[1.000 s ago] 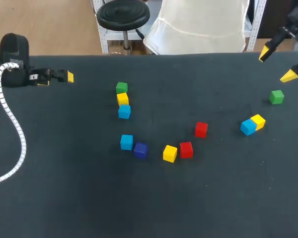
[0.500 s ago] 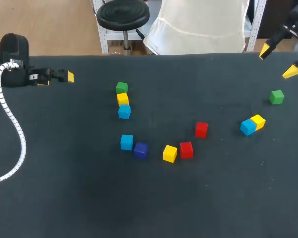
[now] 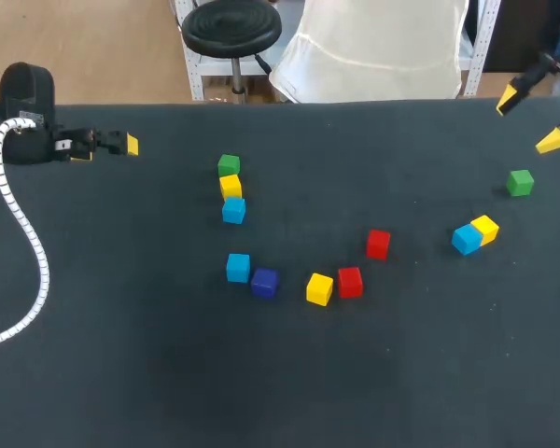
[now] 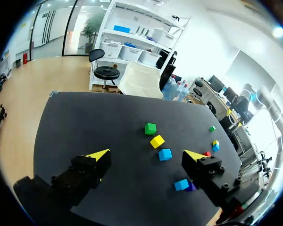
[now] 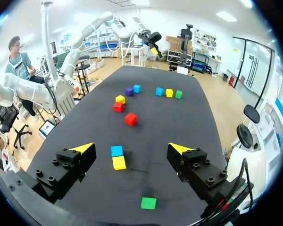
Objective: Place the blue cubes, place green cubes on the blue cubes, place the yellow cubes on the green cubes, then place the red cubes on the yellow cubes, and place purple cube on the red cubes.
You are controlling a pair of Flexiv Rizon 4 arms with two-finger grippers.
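Head view: the big black table (image 3: 121,373) has lots of bare room along its near side. My left arm (image 3: 23,103) is held up by the far left edge. The left gripper (image 4: 146,155) has its fingers spread wide, holding nothing. The right gripper (image 3: 529,119) hangs over the far right corner, spread wide and holding nothing too. A lone green cube (image 3: 519,182) sits near it, by the right edge. All cubes lie flat on the table: a touching row of green, yellow and blue cubes (image 3: 231,186); a light blue cube (image 3: 238,268) just beside the purple cube (image 3: 264,282); a yellow cube (image 3: 319,288) touching a red cube (image 3: 349,281); a lone red cube (image 3: 378,244); a touching blue and yellow pair (image 3: 467,240)
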